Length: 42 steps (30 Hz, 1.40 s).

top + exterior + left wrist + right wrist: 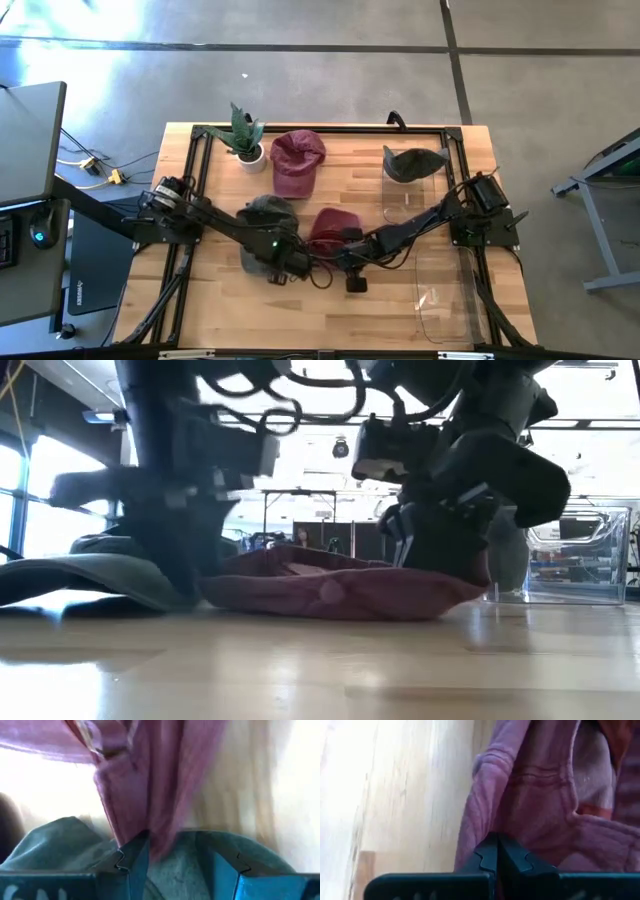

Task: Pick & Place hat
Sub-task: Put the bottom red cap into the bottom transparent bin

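High view: a red hat (pixel 330 228) lies mid-worktop (pixel 330 310) with both arms meeting over it. Right tool (pixel 496 851) is clamped tight on its fabric; left tool (pixel 172 857) stands parted (a green hat (pixel 268 215) beneath), gripping nothing.

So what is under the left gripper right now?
The left gripper hangs over a grey-green hat, with the edge of the red hat between its open fingers. The table under these hats is light wood, and it can be seen around them.

Concrete floor (pixel 300 70), bright windows (pixel 45 510).
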Motion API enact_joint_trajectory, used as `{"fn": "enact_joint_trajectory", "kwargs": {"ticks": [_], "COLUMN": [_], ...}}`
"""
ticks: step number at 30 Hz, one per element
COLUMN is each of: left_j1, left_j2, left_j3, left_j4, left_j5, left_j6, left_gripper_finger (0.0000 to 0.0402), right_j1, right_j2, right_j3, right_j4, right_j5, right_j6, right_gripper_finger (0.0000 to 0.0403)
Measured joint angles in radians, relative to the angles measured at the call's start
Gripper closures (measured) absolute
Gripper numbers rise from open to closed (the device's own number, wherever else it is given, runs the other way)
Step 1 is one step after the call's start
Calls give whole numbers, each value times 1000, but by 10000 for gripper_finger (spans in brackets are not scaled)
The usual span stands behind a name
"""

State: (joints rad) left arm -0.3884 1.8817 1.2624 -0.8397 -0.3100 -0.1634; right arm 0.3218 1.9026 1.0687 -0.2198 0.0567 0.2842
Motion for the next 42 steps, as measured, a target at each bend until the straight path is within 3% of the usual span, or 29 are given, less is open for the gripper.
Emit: {"fn": "enact_joint_trajectory", "kwargs": {"ticks": [6,12,22,27,30,33,36,39,42], "left_j1": [-46,-31,119,166,173,152,104,55,17], "left_j2": [1,1,1,1,1,-26,-91,-127,-132], "left_j3": [106,119,-2,-43,-38,-17,9,-2,1], "left_j4": [-26,160,448,515,497,401,315,141,84], "left_j5": [-63,-117,14,6,-61,-166,-255,-343,-414], "left_j6": [2,51,17,9,8,3,-23,-93,-179], "left_gripper_finger": [245,245,245,245,245,245,245,245,245], "right_j1": [1,24,92,125,138,149,160,157,150], "right_j2": [-1,-33,-90,-90,-87,-80,-69,-43,-7], "right_j3": [-1,-5,-5,-5,-4,-3,-3,-2,-3], "right_j4": [-1,-8,0,51,129,160,176,198,221], "right_j5": [-4,-7,39,71,103,100,166,189,191], "right_j6": [-13,-31,-122,-220,-263,-284,-292,-303,-306], "right_gripper_finger": [399,400,398,397,389,356,301,240,192]}}
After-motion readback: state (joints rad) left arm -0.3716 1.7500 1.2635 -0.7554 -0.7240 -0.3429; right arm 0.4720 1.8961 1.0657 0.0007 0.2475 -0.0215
